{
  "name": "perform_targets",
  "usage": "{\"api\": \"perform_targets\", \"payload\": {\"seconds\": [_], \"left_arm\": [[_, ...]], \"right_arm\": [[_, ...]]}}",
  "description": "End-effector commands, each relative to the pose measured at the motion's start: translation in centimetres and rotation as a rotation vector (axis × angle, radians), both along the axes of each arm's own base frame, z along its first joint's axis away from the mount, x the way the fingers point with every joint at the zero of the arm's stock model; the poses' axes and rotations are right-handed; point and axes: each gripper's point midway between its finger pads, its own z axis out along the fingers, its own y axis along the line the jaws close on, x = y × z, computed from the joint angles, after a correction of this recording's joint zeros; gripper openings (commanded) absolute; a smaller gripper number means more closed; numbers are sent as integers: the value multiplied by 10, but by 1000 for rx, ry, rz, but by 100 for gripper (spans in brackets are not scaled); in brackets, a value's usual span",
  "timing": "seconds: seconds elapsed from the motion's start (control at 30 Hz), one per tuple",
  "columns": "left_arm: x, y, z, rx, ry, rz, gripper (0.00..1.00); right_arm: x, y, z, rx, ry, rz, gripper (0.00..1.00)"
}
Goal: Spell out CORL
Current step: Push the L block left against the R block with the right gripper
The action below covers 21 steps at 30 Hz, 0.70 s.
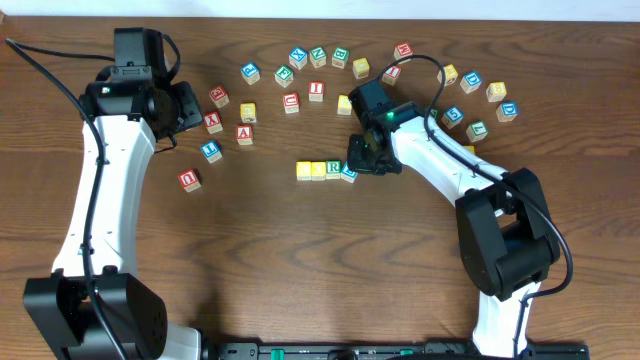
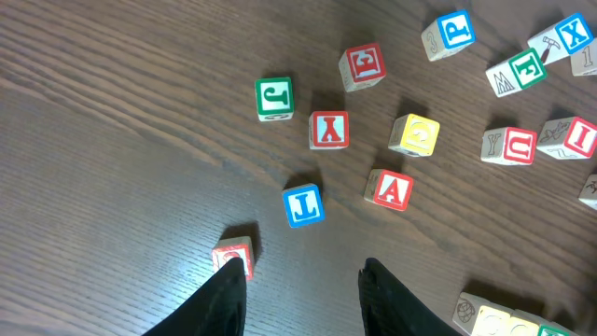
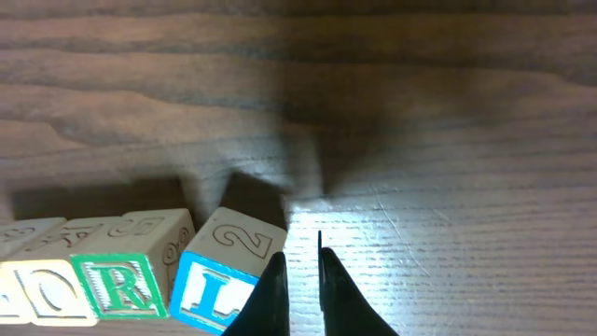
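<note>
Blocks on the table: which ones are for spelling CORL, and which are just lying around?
For the job:
- the middle row: two yellow blocks, then R, then L
- the right claw, shut, beside L

Lying about:
- A, Y, P, F
- the other loose blocks around them

Right wrist camera first: a green R reads clearly on the R block (image 3: 112, 289). Touching it, the L block (image 3: 210, 297) shows a blue L, and there's a 2 on its side face. On the left wrist camera: a red A block (image 2: 390, 189), blue P block (image 2: 454, 30), green F block (image 2: 527, 70), blue X block (image 2: 571, 35) and red U block (image 2: 518, 145).
</note>
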Motion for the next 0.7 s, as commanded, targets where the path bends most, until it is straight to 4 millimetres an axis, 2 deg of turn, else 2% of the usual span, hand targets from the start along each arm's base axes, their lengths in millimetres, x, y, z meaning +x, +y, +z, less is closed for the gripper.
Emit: {"api": "perform_targets", "payload": {"seconds": [0.0,0.33,0.5,0.67], "left_arm": [[-1,1,-8,-1,25,7,39],[-1,1,-8,-1,25,7,39],[-1,1,-8,-1,24,8,39],[-1,1,-8,-1,24,8,39]], "right_arm": [[2,5,2,5,-15,11,8],[-2,-7,0,-31,12,3,7],[-12,3,-1,-24,31,32,6],[-11,6,-1,-27,20,37,7]]}}
